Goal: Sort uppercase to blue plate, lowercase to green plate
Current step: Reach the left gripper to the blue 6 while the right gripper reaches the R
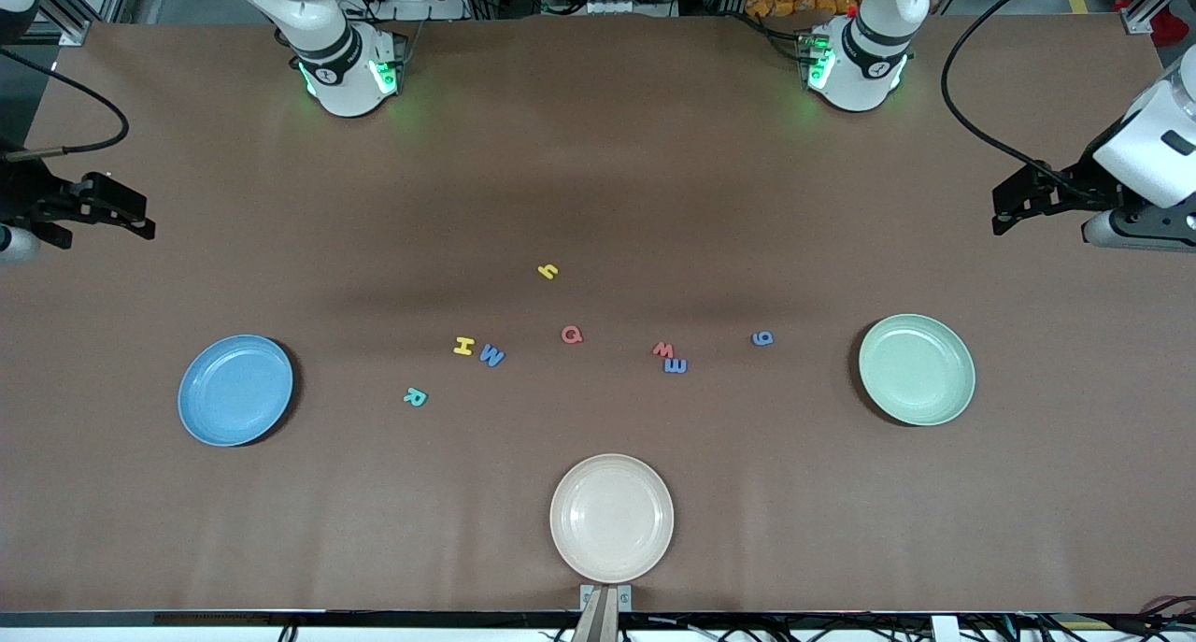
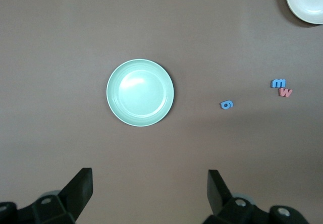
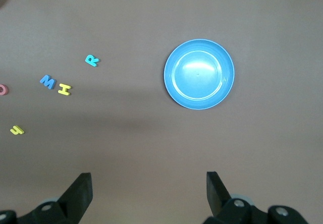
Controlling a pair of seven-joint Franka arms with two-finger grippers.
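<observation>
The letters lie loose mid-table between two plates. Uppercase: yellow H (image 1: pixel 463 346), blue W (image 1: pixel 491 355), red Q (image 1: pixel 572 335) and teal R (image 1: pixel 415 397). Lowercase: yellow h (image 1: pixel 548 271), red w (image 1: pixel 662 349), blue m (image 1: pixel 676 366) and blue g (image 1: pixel 762 338). The blue plate (image 1: pixel 234 390) sits toward the right arm's end and the green plate (image 1: pixel 917 369) toward the left arm's end; both hold nothing. My right gripper (image 1: pixel 142 217) hangs open over bare table by the blue plate (image 3: pixel 199 73). My left gripper (image 1: pixel 1000 210) hangs open by the green plate (image 2: pixel 140 92).
A cream plate (image 1: pixel 612 517) with nothing on it sits near the table's front edge, nearer the camera than the letters. The two arm bases stand along the table's back edge, with cables trailing off both ends.
</observation>
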